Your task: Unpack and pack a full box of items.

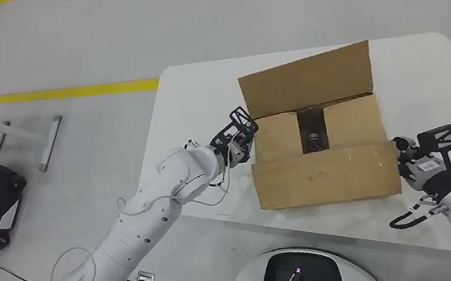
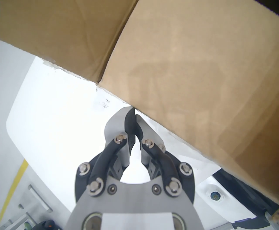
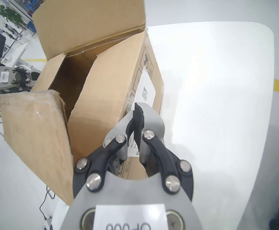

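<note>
Top view: rectangular cardboard box (image 1: 326,177) between left and right jaws, both pinched together.

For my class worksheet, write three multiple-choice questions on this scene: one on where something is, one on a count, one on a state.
1. The cardboard box stands: A on the floor; B on the white table; C on a chair.
2. Claws beside the box: A one; B two; C four.
3. The box top is: A taped shut; B cut away; C partly open.
Answers: B, the table lies under it; B, left claw and right claw flank it; C, the far flap stands raised.
</note>
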